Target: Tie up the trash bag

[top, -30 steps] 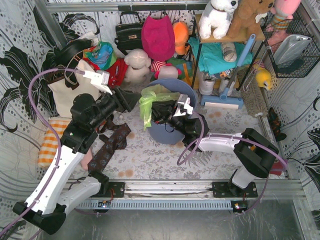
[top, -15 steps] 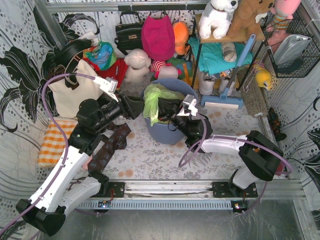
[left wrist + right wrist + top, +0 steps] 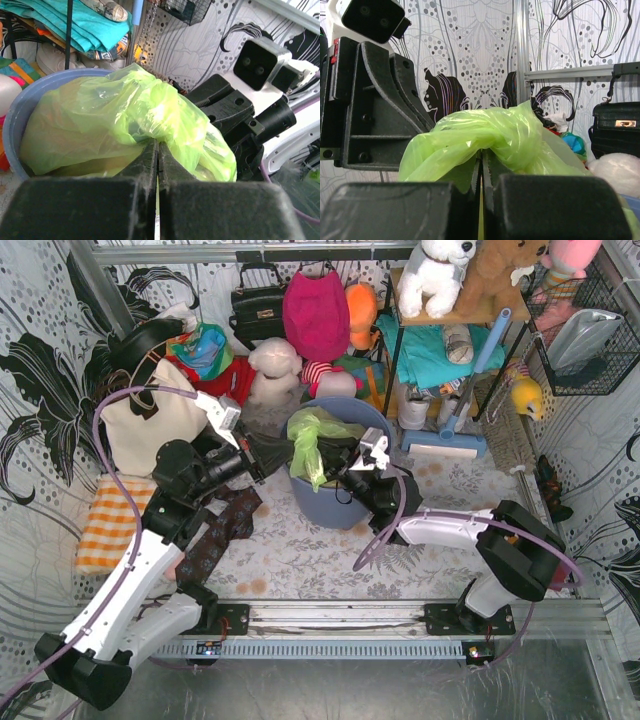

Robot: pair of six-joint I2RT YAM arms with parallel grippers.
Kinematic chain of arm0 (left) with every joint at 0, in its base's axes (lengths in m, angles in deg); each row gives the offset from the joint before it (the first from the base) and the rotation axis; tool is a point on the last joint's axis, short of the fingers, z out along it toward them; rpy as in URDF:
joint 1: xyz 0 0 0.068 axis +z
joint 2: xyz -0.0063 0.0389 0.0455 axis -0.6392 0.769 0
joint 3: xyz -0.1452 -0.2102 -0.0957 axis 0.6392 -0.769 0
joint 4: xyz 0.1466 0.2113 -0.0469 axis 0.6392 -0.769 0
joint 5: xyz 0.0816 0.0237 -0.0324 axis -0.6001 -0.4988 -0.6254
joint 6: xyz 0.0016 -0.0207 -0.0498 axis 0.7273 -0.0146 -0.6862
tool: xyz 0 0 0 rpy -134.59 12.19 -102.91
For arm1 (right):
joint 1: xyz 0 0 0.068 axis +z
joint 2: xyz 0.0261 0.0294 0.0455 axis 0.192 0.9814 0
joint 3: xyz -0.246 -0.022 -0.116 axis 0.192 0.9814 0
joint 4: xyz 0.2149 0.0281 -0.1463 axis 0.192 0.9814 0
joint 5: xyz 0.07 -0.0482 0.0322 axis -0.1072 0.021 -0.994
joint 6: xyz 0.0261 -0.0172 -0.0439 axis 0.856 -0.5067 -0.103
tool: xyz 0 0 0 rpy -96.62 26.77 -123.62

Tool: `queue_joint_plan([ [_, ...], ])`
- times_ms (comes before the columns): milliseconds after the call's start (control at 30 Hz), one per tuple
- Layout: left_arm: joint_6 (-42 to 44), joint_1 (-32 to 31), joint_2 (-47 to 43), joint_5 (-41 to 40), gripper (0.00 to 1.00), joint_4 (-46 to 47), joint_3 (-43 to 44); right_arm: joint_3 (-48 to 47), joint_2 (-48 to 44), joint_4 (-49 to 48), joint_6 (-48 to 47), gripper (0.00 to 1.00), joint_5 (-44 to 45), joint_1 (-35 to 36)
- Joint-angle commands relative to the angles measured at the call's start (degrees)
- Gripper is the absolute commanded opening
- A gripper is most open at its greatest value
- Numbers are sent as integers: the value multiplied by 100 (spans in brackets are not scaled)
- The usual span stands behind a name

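Observation:
The lime-green trash bag (image 3: 312, 438) sits in a round blue-grey bin (image 3: 335, 508) at the table's middle, its top bunched above the rim. From the left, my left gripper (image 3: 284, 453) reaches in and is shut on a fold of the bag (image 3: 115, 112); thin green plastic shows between its fingertips (image 3: 158, 146). From the right, my right gripper (image 3: 337, 466) is shut on the bag's other side, pinching gathered plastic (image 3: 492, 131) at its tips (image 3: 481, 159). The two grippers face each other closely across the bag. The bag's contents are hidden.
A cream tote bag (image 3: 150, 422) and an orange checked cloth (image 3: 103, 523) lie at the left, and a dark patterned cloth (image 3: 222, 528) lies beside the bin. Toys, bags and a shelf (image 3: 440, 320) crowd the back. A blue brush (image 3: 447, 445) stands right of the bin.
My left gripper moved right to the bag and shut on its plastic. The right gripper kept its grip, and the bag's top shifted slightly right.

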Motion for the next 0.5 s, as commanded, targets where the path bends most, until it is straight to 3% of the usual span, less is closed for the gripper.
queue_joint_plan([
  [0,-90,2,57,512,0,528,-87,-271,158,-60,-55,0,-55,-14],
  [467,-628,-9,216,1795,0,1248,-471,-658,506,-221,-82,0,110,-20],
])
